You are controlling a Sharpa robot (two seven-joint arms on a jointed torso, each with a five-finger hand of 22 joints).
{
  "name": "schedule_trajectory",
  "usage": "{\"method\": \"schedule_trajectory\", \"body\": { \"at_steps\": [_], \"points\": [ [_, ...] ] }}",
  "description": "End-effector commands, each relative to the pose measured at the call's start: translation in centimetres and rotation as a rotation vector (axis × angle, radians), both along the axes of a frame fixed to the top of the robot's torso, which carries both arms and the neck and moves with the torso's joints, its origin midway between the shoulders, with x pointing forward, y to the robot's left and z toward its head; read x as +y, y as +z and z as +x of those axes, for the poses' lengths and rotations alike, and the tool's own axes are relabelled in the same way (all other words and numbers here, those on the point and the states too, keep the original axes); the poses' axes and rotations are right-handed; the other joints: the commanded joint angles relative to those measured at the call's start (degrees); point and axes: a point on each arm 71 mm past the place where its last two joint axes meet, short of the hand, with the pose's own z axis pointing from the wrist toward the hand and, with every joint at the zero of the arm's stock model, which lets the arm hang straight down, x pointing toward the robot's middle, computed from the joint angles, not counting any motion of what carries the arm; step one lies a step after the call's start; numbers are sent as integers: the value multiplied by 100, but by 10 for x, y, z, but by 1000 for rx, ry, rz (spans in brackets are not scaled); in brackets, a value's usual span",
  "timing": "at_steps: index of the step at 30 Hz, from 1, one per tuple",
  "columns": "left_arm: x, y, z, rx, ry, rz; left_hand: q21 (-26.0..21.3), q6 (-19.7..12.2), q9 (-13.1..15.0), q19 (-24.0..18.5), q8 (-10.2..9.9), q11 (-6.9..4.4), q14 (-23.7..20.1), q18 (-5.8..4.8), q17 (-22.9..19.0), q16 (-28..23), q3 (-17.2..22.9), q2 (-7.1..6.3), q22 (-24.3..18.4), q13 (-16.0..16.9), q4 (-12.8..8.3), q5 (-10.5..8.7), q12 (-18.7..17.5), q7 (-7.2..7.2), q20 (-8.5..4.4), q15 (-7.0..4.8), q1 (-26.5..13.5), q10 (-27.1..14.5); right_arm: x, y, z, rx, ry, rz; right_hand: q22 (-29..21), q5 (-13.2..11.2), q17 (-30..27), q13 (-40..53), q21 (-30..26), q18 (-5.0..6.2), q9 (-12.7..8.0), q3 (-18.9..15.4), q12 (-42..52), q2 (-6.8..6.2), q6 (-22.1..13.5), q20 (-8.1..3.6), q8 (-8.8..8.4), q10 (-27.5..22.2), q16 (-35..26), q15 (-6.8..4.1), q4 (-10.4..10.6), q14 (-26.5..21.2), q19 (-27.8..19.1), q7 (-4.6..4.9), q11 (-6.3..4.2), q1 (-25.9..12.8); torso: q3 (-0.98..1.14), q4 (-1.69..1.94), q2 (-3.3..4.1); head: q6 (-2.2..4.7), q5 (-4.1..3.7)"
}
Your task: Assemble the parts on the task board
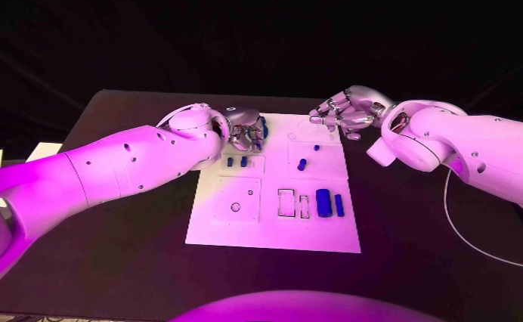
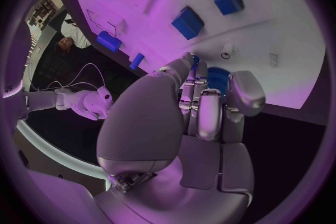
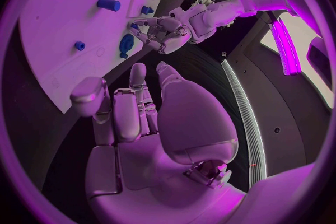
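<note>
The black table (image 1: 131,208) carries the white task board (image 1: 246,220) in its middle, squarely between the two arms so either can reach it. The left hand (image 1: 242,131) sits over the board's far left corner, fingers curled down around a small blue piece beside a round blue part (image 2: 217,77) there; whether it truly grips that piece or only touches it, I cannot tell (the fingers hide the contact). The right hand (image 1: 347,116) hangs just off the board's far right corner, fingers loosely bent and holding nothing, likely kept aside so the left has room. Nearer the robot, two upright blue blocks (image 1: 323,202) stand beside empty outlined slots, probably awaiting seating. Smaller blue pegs (image 1: 302,164) stand mid-board, and two short ones (image 1: 230,161) lie just below the left hand.
</note>
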Motion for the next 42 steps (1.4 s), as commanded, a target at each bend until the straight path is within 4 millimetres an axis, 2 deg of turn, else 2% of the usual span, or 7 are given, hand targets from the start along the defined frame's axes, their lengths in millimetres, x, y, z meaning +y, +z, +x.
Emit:
{"method": "schedule_trajectory", "body": {
  "at_steps": [1, 6, 8, 10, 17, 27, 42],
  "points": [
    [1, 6, -1, 1, 7, -67, 29, 33, -8, 20, -27, 23, 177, -66, -8, -5, 38, -23, 5, -6, 9, 8, -36, 12, -1, -35, -31, 22, 1, 0, -1, -2, 19, -3, -7, 38, -10, -9, -39, 45, -2, -21, -15, 49, -14, 20, 21, -36, -38, 2, -2, 109, -38, 14, 3, 6, -5, 8, -2, 0, -4],
    [11, 15, -2, 5, 23, -114, 53, 42, -9, 22, -39, 25, 175, -69, -27, -11, 67, -48, 30, -3, -16, 7, -55, 16, -1, -35, -49, 39, 1, 0, -1, -3, 18, -3, -7, 52, -22, -15, -41, 44, -1, -21, -14, 61, -12, 20, 24, -36, -49, 2, 0, 108, -37, 15, 3, 16, -8, 16, -9, 36, -6],
    [15, 17, -3, 8, 29, -120, 59, 47, -9, 23, -42, 25, 175, -70, -31, -12, 77, -53, 37, -2, -22, 7, -60, 17, 0, -35, -54, 45, 1, 0, -1, -3, 18, -3, -7, 52, -22, -15, -41, 44, -1, -21, -14, 61, -12, 20, 24, -36, -49, 2, 0, 108, -37, 15, 3, 16, -10, 19, -11, 134, 8],
    [18, 18, -4, 13, 33, -119, 63, 50, -9, 23, -44, 25, 174, -70, -35, -13, 83, -57, 41, -2, -27, 7, -64, 17, 0, -35, -59, 48, 1, 0, -1, -3, 18, -3, -7, 52, -22, -15, -41, 44, -1, -21, -14, 61, -12, 20, 24, -36, -49, 2, 0, 108, -37, 15, 3, 16, -5, 17, -9, 109, 14],
    [29, 18, -4, 31, 51, -105, 61, 55, -10, 19, -54, 28, 173, -69, -46, -16, 100, -71, 44, -1, -35, 5, -82, 18, 1, -34, -81, 55, 0, 0, -1, -2, 17, -3, -7, 52, -22, -15, -41, 44, -1, -21, -14, 61, -12, 20, 24, -36, -49, 2, 0, 108, -37, 15, 3, 16, -13, 13, -6, 134, 51],
    [39, 13, 0, 46, 70, -52, 50, 54, -15, 6, -78, 33, 176, -67, -37, -6, 125, -98, 45, -4, -38, 1, -123, 20, 6, -27, -138, 55, 0, 0, -1, -2, 17, -3, -7, 52, -22, -15, -41, 44, -1, -21, -14, 61, -12, 20, 24, -36, -49, 2, 0, 108, -37, 15, 3, 16, -7, 2, 2, 130, 93],
    [43, 6, 3, 71, 74, 0, 36, 60, -16, -4, -89, 33, 178, -64, -37, -2, 136, -113, 41, -3, -38, -4, -141, 16, 9, -25, -172, 66, 1, 0, -1, -2, 17, -4, -7, 52, -22, -15, -41, 44, -1, -21, -14, 61, -12, 20, 24, -36, -49, 2, 0, 108, -37, 15, 3, 16, -7, 3, 1, 106, 101]
  ]
}}
